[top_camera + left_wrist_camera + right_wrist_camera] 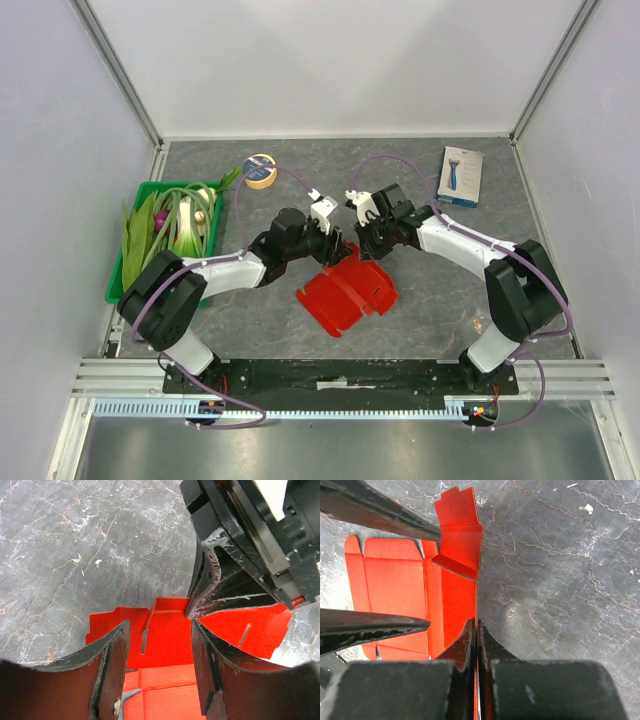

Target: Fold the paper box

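The red paper box point(345, 293) lies partly unfolded on the grey table between the two arms. In the right wrist view the paper box point(395, 585) spreads out flat at the left, with one side panel raised on edge. My right gripper point(477, 626) is shut on that upright panel's edge. My left gripper point(160, 630) is open, its fingers point(112, 670) astride the paper box point(165, 645) with nothing pinched between them. From above, my left gripper point(335, 252) and right gripper point(362, 243) meet at the blank's far edge.
A green tray point(112, 283) of leafy vegetables stands at the left. A roll of tape point(260, 171) lies at the back. A white-and-blue retail box point(460, 175) sits at the back right. White walls close in the table on three sides.
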Controlling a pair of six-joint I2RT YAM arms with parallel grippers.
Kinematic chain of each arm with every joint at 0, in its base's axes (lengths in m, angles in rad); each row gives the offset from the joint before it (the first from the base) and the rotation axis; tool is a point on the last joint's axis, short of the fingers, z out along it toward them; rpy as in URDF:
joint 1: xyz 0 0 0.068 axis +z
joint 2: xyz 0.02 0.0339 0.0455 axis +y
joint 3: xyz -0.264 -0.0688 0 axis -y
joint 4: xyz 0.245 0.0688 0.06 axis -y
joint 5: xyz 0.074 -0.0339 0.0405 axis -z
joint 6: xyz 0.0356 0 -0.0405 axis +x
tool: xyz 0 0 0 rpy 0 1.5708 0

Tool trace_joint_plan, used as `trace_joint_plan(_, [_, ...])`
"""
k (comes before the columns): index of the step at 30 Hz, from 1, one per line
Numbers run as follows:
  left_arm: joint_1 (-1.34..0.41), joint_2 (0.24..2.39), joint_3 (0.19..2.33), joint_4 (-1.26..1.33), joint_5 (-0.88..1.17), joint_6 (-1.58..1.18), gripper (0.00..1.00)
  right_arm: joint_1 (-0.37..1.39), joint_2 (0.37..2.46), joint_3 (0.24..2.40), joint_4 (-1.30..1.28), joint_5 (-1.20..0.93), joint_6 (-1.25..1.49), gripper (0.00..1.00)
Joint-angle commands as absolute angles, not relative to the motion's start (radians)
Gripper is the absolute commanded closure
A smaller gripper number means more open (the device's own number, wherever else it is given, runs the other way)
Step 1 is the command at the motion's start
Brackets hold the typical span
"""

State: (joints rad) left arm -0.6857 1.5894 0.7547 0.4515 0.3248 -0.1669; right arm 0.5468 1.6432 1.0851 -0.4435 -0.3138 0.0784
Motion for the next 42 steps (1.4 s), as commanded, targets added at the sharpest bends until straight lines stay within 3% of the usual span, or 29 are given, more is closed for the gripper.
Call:
trace_joint_plan(1, [-0.686, 1.621, 0.819, 0.486, 0.337, -0.032, 0.43, 0.551, 1.654, 1.097, -0.419, -0.342, 0.055, 1.00])
trace_joint_plan(12, [-0.698, 1.652, 0.841, 0.445, 0.330, -0.002, 0.65, 0.549, 1.647, 1.104, -0.419, -0.345, 0.052, 1.00])
trace_joint_plan(18, [-0.719, 1.661, 0.835, 0.422, 0.288, -0.002, 0.67, 0.551, 1.651, 1.115, -0.420, -0.331, 0.060, 1.00])
trace_joint_plan(23, [-0.745, 1.663, 0.830, 0.429, 0.169, -0.002, 0.85, 0.549, 1.646, 1.123, -0.422, -0.298, 0.077, 0.97])
trace_joint_plan(27, [-0.776, 1.640, 0.798, 0.487, 0.063, -0.018, 0.92, 0.549, 1.628, 1.126, -0.436, -0.233, 0.129, 0.79])
trace_joint_plan(30, [-0.793, 1.626, 0.763, 0.531, -0.032, -0.061, 0.98, 0.551, 1.583, 1.124, -0.451, -0.120, 0.225, 0.58])
trace_joint_plan(31, [-0.796, 1.618, 0.756, 0.535, -0.085, -0.077, 0.98, 0.549, 1.568, 1.124, -0.457, -0.094, 0.253, 0.45])
trace_joint_plan(33, [-0.799, 1.611, 0.744, 0.532, -0.152, -0.141, 0.98, 0.548, 1.516, 1.135, -0.486, 0.024, 0.329, 0.31])
trace_joint_plan(34, [-0.801, 1.600, 0.736, 0.546, -0.200, -0.158, 0.98, 0.548, 1.499, 1.144, -0.501, 0.059, 0.383, 0.19])
trace_joint_plan(36, [-0.802, 1.586, 0.707, 0.563, -0.250, -0.208, 0.98, 0.529, 1.450, 1.176, -0.552, 0.151, 0.443, 0.07])
trace_joint_plan(39, [-0.804, 1.566, 0.684, 0.589, -0.345, -0.261, 0.98, 0.496, 1.405, 1.222, -0.625, 0.238, 0.656, 0.02])
trace_joint_plan(42, [-0.804, 1.552, 0.672, 0.612, -0.412, -0.285, 0.98, 0.494, 1.381, 1.179, -0.582, 0.116, 0.938, 0.02])
